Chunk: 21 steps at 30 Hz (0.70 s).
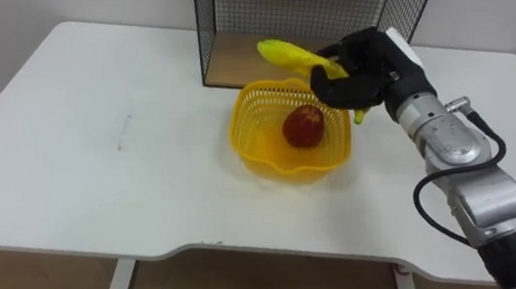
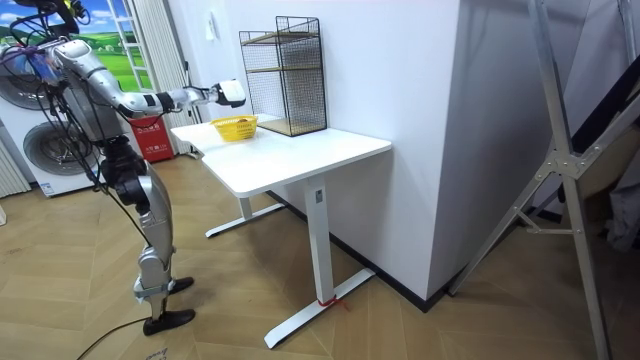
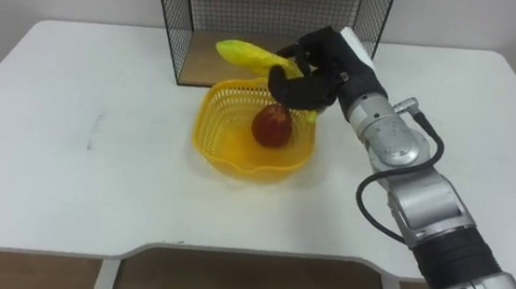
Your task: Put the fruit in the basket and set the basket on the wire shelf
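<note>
A yellow plastic basket (image 1: 263,153) (image 3: 230,147) stands on the white table (image 1: 99,149) just in front of the black wire shelf (image 1: 312,9) (image 3: 274,7). A red apple (image 1: 303,126) (image 3: 272,125) lies inside the basket. My right hand (image 1: 363,65) (image 3: 321,64) is shut on a yellow banana (image 1: 290,56) (image 3: 248,54), holding it above the basket's far rim, its free end pointing left. In the room view the basket (image 2: 234,128) sits by the shelf (image 2: 285,75), with the right hand (image 2: 228,93) stretched over it.
The shelf has a wooden floor board (image 1: 233,67) behind the basket. The table's front edge (image 1: 201,248) runs close to me. In the room view a red container (image 2: 150,135) and a washing machine (image 2: 55,150) stand behind the robot.
</note>
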{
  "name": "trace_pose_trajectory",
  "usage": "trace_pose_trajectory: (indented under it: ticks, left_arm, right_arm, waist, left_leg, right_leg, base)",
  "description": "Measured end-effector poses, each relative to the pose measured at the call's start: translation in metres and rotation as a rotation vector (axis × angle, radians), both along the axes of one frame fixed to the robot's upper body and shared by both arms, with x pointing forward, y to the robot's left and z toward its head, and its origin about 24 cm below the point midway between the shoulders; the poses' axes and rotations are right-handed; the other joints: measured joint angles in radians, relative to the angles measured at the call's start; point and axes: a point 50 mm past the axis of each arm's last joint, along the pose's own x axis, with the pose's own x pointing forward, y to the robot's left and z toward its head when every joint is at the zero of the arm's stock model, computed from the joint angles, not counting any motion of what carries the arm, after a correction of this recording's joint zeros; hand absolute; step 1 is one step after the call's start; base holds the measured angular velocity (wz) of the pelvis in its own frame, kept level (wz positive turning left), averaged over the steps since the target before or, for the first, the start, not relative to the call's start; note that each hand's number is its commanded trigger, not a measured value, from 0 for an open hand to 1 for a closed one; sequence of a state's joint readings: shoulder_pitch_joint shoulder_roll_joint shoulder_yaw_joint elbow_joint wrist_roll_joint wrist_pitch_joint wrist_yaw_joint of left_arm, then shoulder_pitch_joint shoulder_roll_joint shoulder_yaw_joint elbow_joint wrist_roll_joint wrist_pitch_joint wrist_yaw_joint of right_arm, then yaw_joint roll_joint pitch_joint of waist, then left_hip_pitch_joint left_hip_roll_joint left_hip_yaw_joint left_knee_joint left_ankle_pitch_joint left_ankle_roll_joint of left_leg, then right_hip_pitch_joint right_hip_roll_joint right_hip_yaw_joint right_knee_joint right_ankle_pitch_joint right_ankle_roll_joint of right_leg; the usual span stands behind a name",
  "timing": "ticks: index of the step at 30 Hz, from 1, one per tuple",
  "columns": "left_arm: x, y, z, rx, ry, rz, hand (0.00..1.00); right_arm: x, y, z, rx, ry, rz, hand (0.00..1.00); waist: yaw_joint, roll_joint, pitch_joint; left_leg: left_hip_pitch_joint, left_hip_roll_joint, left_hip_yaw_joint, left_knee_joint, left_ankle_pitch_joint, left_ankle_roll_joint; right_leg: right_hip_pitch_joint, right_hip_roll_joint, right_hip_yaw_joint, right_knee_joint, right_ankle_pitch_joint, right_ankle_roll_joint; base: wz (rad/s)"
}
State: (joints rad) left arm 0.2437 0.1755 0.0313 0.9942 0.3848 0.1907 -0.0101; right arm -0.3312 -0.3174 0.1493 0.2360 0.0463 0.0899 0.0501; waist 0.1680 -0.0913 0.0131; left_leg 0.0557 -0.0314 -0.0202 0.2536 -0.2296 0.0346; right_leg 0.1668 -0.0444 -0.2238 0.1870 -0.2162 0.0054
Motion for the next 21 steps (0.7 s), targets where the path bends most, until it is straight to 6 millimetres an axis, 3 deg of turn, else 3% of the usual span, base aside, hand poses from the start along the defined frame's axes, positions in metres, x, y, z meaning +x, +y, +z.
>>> trace_pose_trajectory:
  ticks: [14,21]
  left_arm:
    - [-0.003,-0.001,-0.001,-0.002,0.018,-0.01,0.0]
    - [-0.007,-0.001,-0.001,-0.001,0.034,-0.006,0.0]
  right_arm:
    - [-0.002,-0.004,-0.026,-0.042,0.131,0.004,0.0]
    - [-0.002,-0.005,-0.028,-0.039,0.146,-0.004,0.0]
  waist:
    - [0.0,0.006,-0.0023]
    - [-0.001,0.007,-0.0038]
  left_leg:
    - [-0.007,-0.001,-0.011,0.014,0.0,0.0]
    - [-0.007,0.0,-0.011,0.016,0.001,0.001]
  right_leg:
    - [0.0,-0.005,-0.025,-0.001,0.0,0.0]
    - [-0.001,-0.005,-0.026,-0.001,0.0,0.0]
  base:
    - [0.02]
    - [0.0]
